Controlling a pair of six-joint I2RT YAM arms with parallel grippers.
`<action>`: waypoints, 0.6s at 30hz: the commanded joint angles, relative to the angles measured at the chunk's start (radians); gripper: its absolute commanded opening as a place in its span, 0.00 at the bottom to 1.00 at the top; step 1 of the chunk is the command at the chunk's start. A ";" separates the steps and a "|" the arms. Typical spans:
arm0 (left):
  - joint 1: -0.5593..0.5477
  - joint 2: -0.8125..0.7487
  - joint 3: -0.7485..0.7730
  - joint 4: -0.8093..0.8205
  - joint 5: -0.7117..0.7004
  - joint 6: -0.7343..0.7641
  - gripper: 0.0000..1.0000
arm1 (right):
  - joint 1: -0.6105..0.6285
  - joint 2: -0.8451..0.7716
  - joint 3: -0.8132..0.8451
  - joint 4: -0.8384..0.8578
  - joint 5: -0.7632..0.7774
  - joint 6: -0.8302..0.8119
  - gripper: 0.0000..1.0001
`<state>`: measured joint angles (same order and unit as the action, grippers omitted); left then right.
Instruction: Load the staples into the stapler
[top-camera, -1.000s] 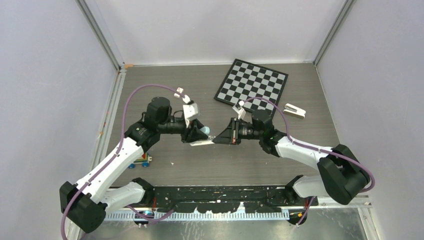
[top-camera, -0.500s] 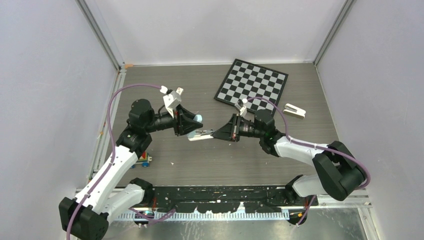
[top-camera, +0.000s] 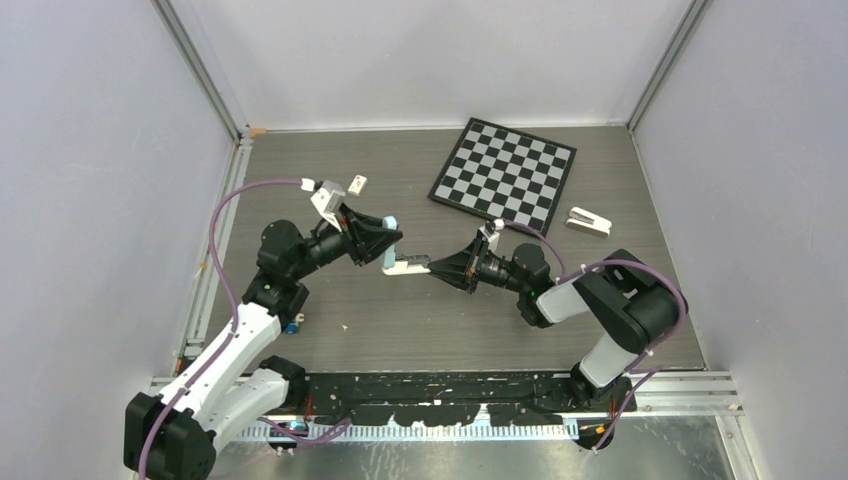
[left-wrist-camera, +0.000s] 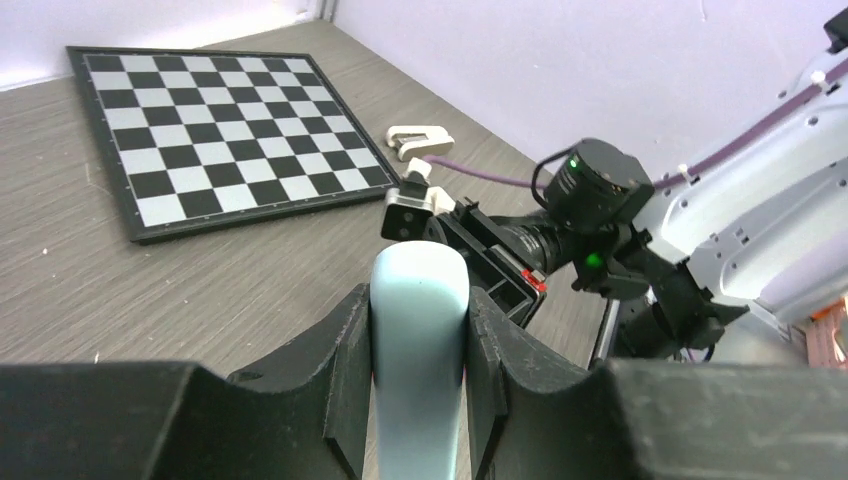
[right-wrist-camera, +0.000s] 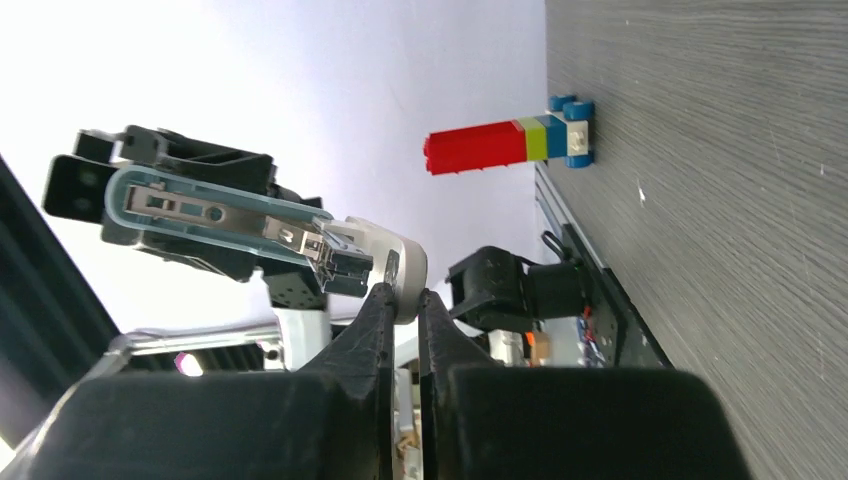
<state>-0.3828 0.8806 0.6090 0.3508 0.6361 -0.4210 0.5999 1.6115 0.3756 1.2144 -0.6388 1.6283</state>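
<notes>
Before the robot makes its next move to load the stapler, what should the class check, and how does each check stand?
1. Hold of the left gripper on the stapler at its blue end: ok.
2. Hold of the right gripper on its white end: ok.
3. Stapler lifted off the table: ok.
4. Staple tray open: ok.
5. A gripper free to fetch the staple box, which lies apart on the table: not ok, both are busy.
</notes>
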 joint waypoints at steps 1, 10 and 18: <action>0.036 -0.032 -0.012 0.292 -0.282 -0.025 0.00 | 0.006 0.062 -0.074 0.222 0.059 0.090 0.01; 0.035 -0.051 -0.128 0.453 -0.389 -0.045 0.00 | 0.005 0.008 -0.088 0.220 0.138 0.110 0.01; 0.035 -0.038 -0.156 0.540 -0.465 -0.077 0.00 | 0.013 -0.042 -0.142 0.222 0.241 0.201 0.01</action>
<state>-0.3859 0.8600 0.4461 0.6525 0.4480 -0.5468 0.6056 1.6135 0.2909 1.3918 -0.4210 1.8057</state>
